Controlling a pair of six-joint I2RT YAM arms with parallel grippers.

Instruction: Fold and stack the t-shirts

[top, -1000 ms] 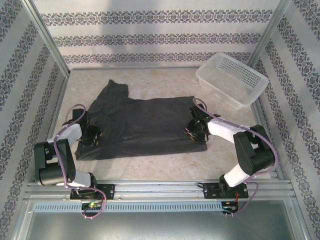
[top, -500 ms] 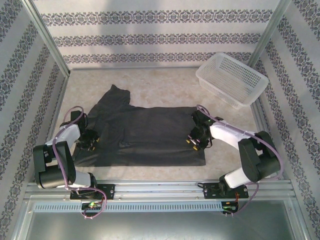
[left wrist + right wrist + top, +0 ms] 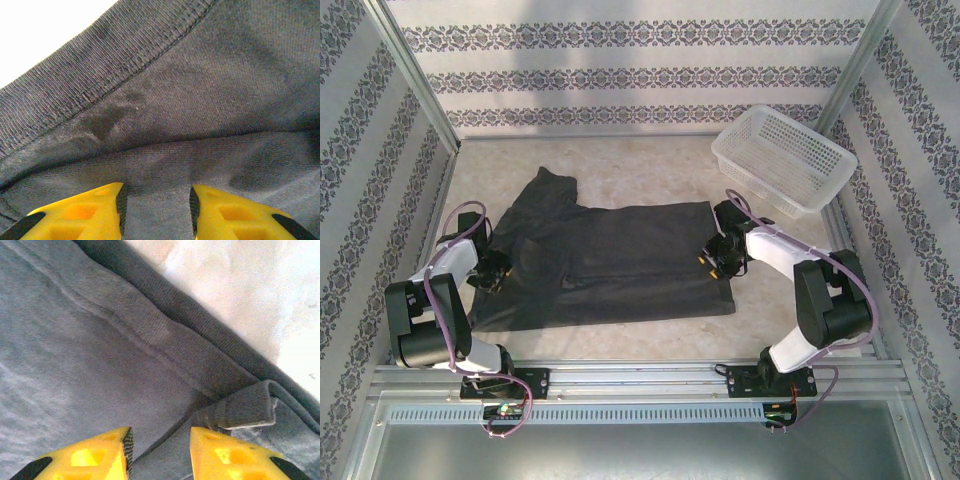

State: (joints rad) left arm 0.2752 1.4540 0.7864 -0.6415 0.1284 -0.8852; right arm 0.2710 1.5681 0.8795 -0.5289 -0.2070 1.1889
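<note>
A dark charcoal t-shirt (image 3: 610, 260) lies spread flat across the middle of the table, with one sleeve pointing to the far left. My left gripper (image 3: 492, 272) sits at the shirt's left edge, part open over a raised fold of the cloth (image 3: 160, 165) that fills the gap between its yellow fingers (image 3: 85, 215). Near a ribbed seam, the left gripper (image 3: 157, 212) is open over this fold. At the shirt's right edge my right gripper (image 3: 713, 258) is part open over the hem. The right gripper (image 3: 161, 452) has grey cloth (image 3: 100, 355) running between its fingers, beside a small folded tab (image 3: 245, 410).
A white plastic lattice basket (image 3: 717, 152) stands at the back right corner. Patterned walls enclose the table on three sides. Bare tabletop (image 3: 650, 165) lies behind the shirt, and a narrow strip (image 3: 620, 340) lies in front of it before the metal rail.
Both grippers and the shirt slid toward the near edge, then back away from it. The shirt's near hem now lies farther from the rail than half a second ago.
</note>
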